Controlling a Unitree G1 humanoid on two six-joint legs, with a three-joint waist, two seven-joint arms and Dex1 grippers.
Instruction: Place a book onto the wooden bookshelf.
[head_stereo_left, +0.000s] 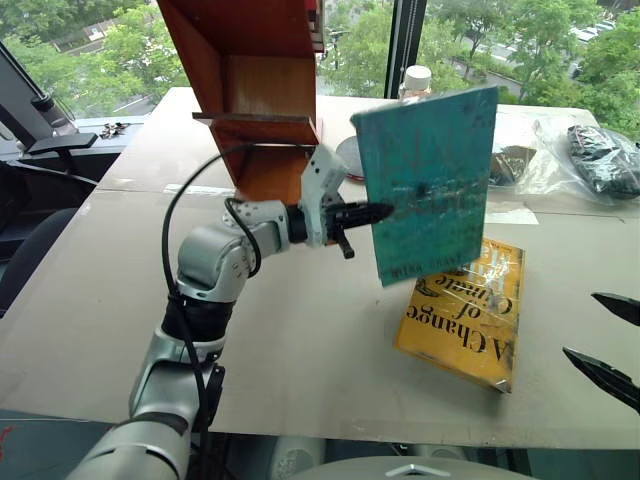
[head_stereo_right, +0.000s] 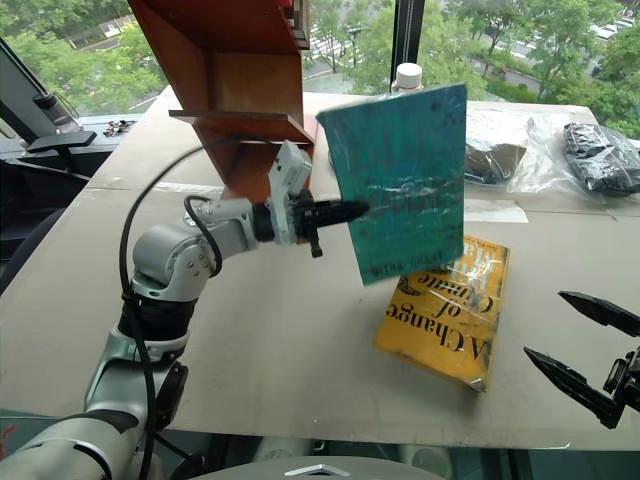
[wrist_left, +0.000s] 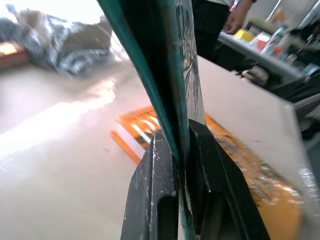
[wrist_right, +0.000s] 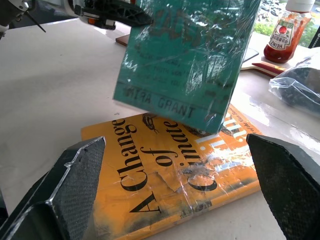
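Left eye view, item held: the book (head_stereo_left: 430, 180), teal-green hardcover in glossy clear wrap, upright in the air above the bench (head_stereo_left: 300, 340), one edge pinched between the black fingers of the left gripper (head_stereo_left: 385, 212); left wrist view confirms the pincer pressed tight on the cover edge (wrist_left: 175, 100). Lettering "MIRA GRANT" (wrist_right: 162, 102) readable along the lower cover edge. Beneath it, flat on the bench near the front right edge: yellow book (head_stereo_left: 465, 315), black title "A Change of Climate". Right gripper (head_stereo_right: 585, 345) hovers off the bench's right front corner, pincer spread, holding nothing. Far left of the bench: the wooden bookshelf (head_stereo_left: 250, 90), reddish-brown, slanted sides, just behind the left wrist. Far edge: red sauce bottle (wrist_right: 285, 37), label apparently "HEINZ"; clear bags with dark contents (head_stereo_left: 590, 160). Step in hand, by judgement: book lifted, carry stage. Next move calls for swinging the book leftward toward a shelf opening, aligning it so it clears the side panels.
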